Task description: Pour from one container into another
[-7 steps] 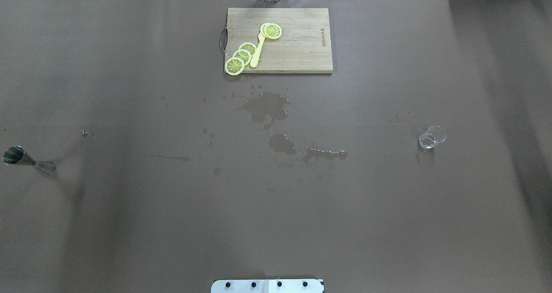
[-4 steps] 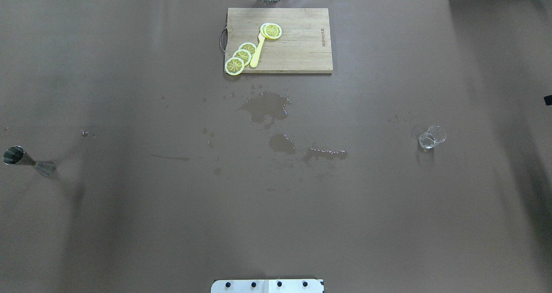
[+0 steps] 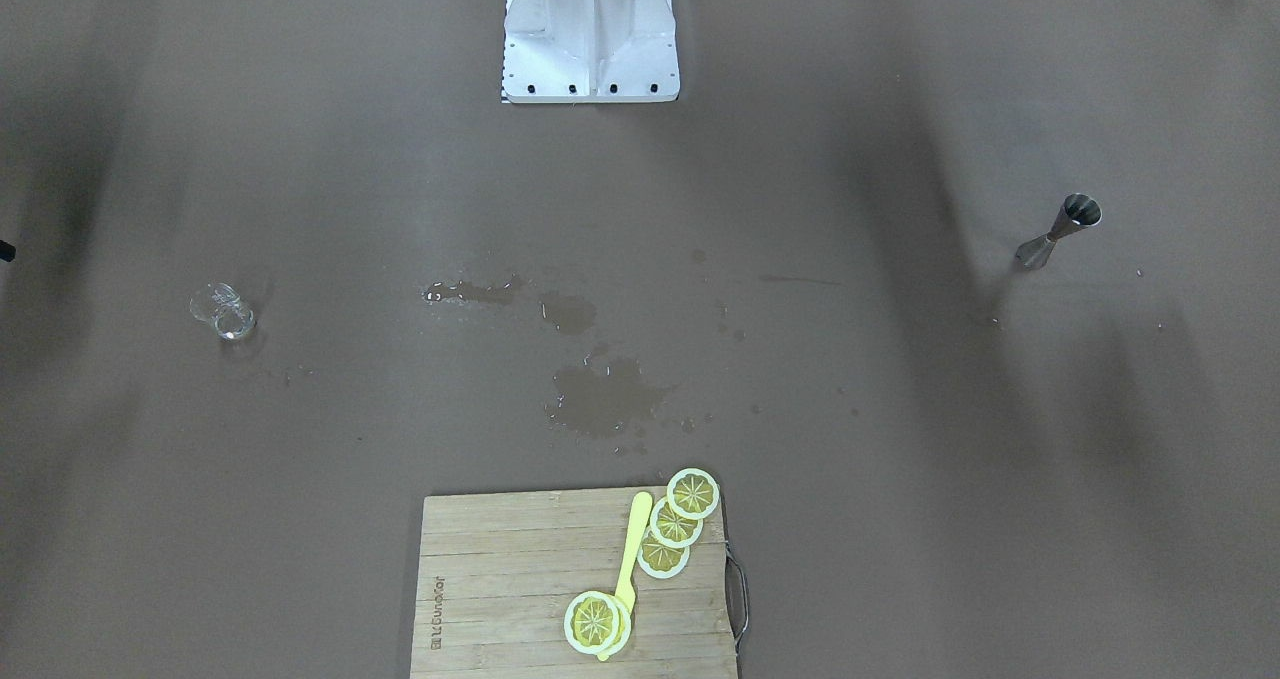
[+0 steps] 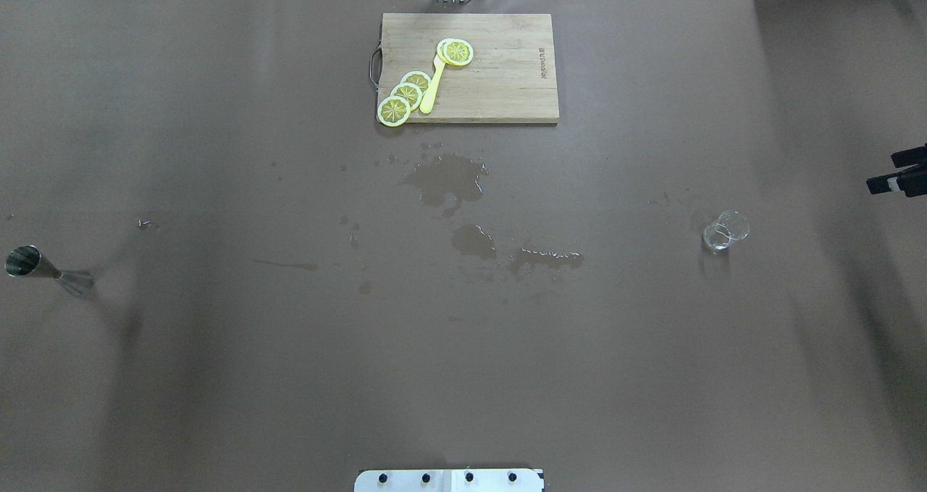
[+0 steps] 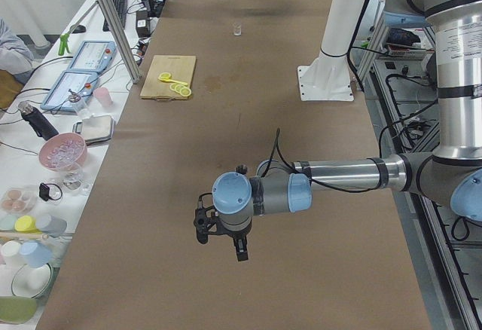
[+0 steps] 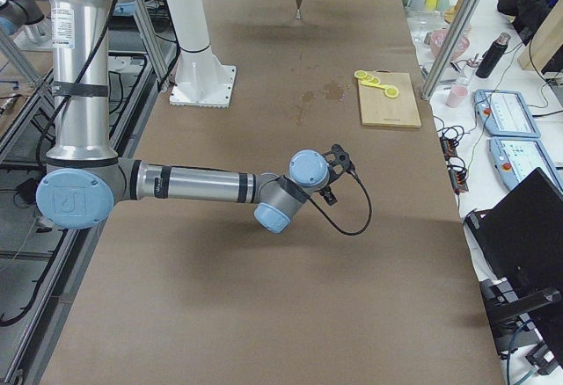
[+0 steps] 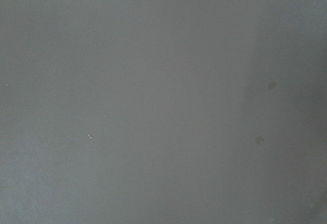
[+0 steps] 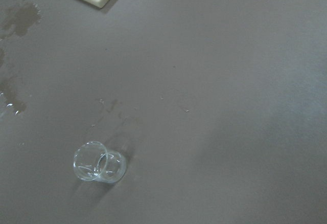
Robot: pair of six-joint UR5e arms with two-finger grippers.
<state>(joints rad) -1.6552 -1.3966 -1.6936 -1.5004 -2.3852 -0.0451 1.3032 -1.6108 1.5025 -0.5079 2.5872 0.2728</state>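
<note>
While its jaws stand apart, the right gripper (image 4: pixel 900 171) holds nothing.

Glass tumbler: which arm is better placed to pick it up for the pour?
Right. The tumbler sits on the robot's right half of the table, the right gripper hangs open near that edge, and the right wrist view has the glass in sight. The left wrist view shows only bare table.
</note>
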